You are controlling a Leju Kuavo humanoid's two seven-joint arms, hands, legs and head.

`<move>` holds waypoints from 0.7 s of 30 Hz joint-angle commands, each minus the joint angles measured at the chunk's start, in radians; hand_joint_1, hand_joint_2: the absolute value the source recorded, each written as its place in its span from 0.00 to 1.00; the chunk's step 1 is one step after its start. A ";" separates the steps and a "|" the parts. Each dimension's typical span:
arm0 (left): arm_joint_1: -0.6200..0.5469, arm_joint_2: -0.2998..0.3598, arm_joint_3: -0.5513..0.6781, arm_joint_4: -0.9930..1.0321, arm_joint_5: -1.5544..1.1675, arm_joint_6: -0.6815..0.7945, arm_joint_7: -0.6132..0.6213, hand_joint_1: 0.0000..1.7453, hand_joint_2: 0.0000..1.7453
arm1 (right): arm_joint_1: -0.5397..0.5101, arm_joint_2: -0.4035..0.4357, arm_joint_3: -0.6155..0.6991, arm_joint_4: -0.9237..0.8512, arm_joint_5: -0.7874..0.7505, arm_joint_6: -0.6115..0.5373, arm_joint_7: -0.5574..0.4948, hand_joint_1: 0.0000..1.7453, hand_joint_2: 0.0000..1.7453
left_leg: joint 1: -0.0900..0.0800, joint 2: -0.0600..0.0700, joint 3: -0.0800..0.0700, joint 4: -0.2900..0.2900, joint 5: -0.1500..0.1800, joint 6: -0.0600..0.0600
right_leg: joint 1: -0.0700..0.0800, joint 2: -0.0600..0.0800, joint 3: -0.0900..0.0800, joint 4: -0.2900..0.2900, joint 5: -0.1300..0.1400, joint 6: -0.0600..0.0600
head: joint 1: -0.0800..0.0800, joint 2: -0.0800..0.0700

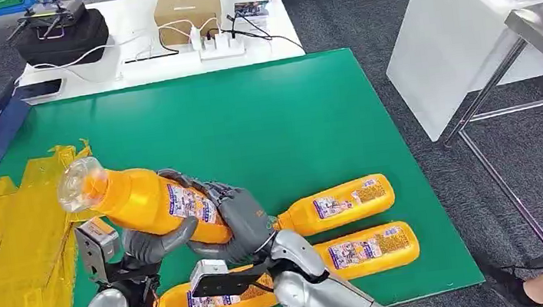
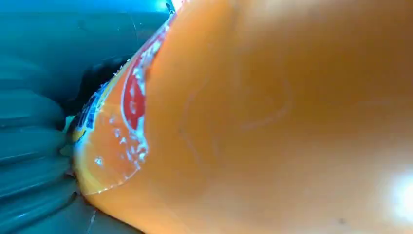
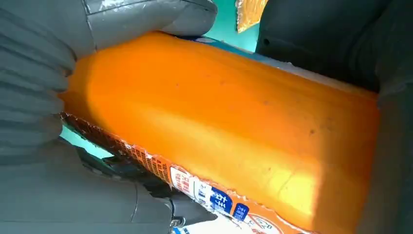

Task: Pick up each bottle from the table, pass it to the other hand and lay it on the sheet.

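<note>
Both hands hold one orange bottle [image 1: 142,200] above the green desk [image 1: 250,125]: the right hand [image 1: 233,219] fingers wrap its body, the left hand [image 1: 144,245] fingers clamp it from beneath. Its cap points toward the yellow sheet [image 1: 2,254]. Three more bottles [image 1: 340,203] lie on the desk.

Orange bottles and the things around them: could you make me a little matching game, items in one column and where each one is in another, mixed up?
Things:
1. raised bottle
2. yellow sheet
3. cardboard box
4. black bag

Places:
A. white table, next to the power strip
B. far left corner of the white table
C. gripped by both the left hand and the right hand, above the green mat
D. spread flat, on the left part of the green mat

Pairs: 1-C, 2-D, 3-A, 4-B
</note>
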 commanded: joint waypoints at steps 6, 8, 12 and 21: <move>-0.064 -0.034 -0.030 -0.003 0.010 0.019 -0.003 1.00 1.00 | 0.009 -0.016 0.088 0.074 0.016 0.019 -0.001 1.00 1.00 | 0.001 -0.003 0.005 0.000 -0.002 0.000 | 0.002 -0.003 0.007 -0.001 -0.003 -0.002 | 0.000 0.000; -0.066 -0.036 -0.028 -0.003 0.013 0.023 -0.005 1.00 1.00 | 0.008 -0.015 0.087 0.075 0.015 0.019 -0.002 1.00 1.00 | 0.001 -0.004 0.004 0.000 -0.002 0.000 | 0.001 -0.003 0.006 -0.001 -0.003 -0.002 | 0.000 0.000; -0.072 -0.036 -0.026 0.000 0.012 0.038 -0.009 1.00 1.00 | 0.007 -0.012 0.085 0.079 0.011 0.012 -0.001 1.00 1.00 | 0.001 -0.004 0.006 0.001 -0.003 0.001 | 0.002 -0.004 0.008 0.000 -0.003 -0.003 | 0.000 0.000; -0.240 0.024 0.041 0.166 -0.937 0.676 0.154 1.00 1.00 | 0.080 -0.055 -0.029 -0.236 -0.023 0.024 0.084 0.00 1.00 | 0.001 -0.006 0.000 0.001 0.000 0.000 | 0.001 -0.006 0.002 0.001 -0.002 -0.002 | 0.000 0.000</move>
